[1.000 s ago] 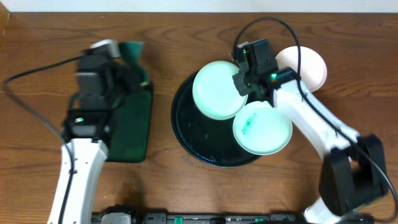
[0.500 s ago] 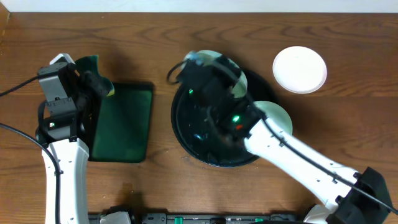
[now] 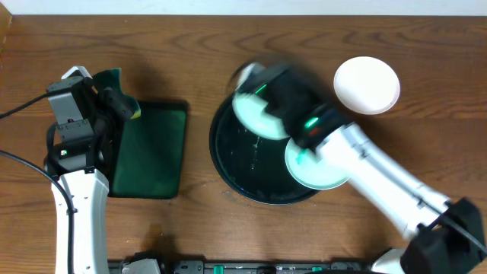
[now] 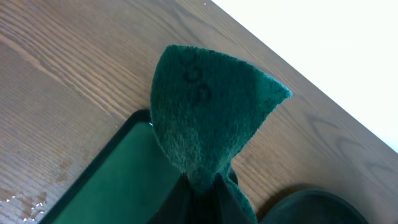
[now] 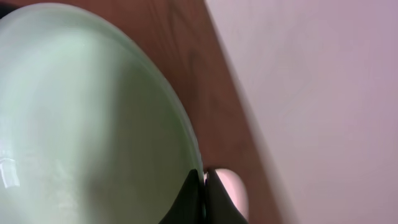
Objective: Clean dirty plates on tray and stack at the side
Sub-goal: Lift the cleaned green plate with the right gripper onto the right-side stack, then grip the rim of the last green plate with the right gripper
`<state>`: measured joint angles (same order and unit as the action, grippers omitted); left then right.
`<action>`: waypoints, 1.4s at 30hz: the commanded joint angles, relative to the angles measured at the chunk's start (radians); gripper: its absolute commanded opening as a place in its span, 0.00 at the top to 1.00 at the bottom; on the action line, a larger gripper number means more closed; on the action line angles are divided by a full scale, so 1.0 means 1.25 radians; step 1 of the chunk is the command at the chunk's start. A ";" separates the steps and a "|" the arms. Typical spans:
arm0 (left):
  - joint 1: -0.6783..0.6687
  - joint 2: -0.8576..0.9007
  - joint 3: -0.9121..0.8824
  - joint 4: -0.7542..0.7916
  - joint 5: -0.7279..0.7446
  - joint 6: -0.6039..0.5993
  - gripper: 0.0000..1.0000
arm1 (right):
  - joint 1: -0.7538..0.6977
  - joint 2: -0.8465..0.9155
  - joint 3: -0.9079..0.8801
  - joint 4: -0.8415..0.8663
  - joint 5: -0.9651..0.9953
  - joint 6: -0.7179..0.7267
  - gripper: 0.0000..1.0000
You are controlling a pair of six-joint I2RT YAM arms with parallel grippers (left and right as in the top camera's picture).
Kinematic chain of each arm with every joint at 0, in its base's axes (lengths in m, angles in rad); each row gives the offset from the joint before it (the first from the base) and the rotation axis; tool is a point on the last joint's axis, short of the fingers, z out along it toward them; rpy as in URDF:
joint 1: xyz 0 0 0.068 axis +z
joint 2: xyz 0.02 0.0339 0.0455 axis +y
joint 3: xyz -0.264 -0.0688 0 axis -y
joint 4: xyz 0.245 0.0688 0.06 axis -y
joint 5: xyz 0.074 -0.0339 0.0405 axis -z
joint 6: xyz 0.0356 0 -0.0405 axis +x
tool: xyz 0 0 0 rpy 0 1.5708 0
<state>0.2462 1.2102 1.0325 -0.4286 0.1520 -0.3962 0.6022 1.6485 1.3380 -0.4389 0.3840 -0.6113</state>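
While my left gripper (image 4: 202,198) sits where it was half a second ago, above the far end of the dark green rectangular tray (image 3: 152,152), my right arm has swung toward the back right and shows as a motion-blurred streak in the overhead view. That swing has uncovered two of the dirty plates the arm was hiding. The pale-mint plate (image 3: 257,116) now shows at the far rim of the round black tray (image 3: 228,164). The smeared plate (image 3: 318,164), with a small green mark on its left half, lies at the tray's near right edge. The white plate (image 3: 367,84) rests unchanged on the wooden table (image 3: 190,46), well apart to the right of the tray. My left jaws are closed tight on the bottom of a green scouring pad (image 4: 208,106), which stands upright above them. My right gripper (image 5: 203,194) has its jaws nearly together, pinching the rim of the pale-mint plate, which fills the left of the wrist view. Blur hides my right fingers from overhead. I cannot tell whether that plate touches the tray, and a pale blob beside my fingertips is too soft to identify.
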 commanded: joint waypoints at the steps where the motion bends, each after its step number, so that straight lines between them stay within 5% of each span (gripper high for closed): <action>1: 0.003 0.000 0.005 -0.002 0.005 -0.008 0.93 | -0.181 0.002 0.002 0.003 -0.364 0.242 0.99; 6: 0.003 0.000 0.004 -0.002 0.005 -0.008 0.92 | -0.475 0.027 0.002 0.016 -0.760 0.420 0.99; 16: 0.003 0.000 0.004 -0.004 0.005 -0.008 0.93 | -0.757 0.182 0.002 0.031 -0.782 0.573 0.99; 23: 0.003 0.010 0.004 -0.004 0.005 -0.008 0.93 | -0.790 0.253 0.002 0.110 -0.743 0.599 0.99; 25: 0.003 0.017 0.004 -0.004 0.005 -0.008 0.93 | -0.786 0.259 0.002 0.121 -0.744 0.599 0.75; 26: 0.003 0.022 0.004 -0.004 0.005 -0.008 0.93 | -0.785 0.260 0.002 0.122 -0.744 0.599 0.54; 28: 0.003 0.030 0.004 -0.007 0.005 -0.009 0.93 | -0.782 0.260 0.002 0.121 -0.746 0.600 0.45; 35: 0.003 0.033 0.004 -0.005 0.017 -0.023 0.93 | -0.772 0.201 0.002 0.070 -0.921 0.602 0.47; 42: 0.003 0.033 0.004 -0.005 0.017 -0.023 0.93 | -0.728 0.053 0.002 -0.173 -0.786 0.546 0.56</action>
<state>0.2470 1.2533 1.0325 -0.4400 0.1593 -0.4194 -0.3347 1.8145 1.3361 -0.6086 -0.6724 0.1032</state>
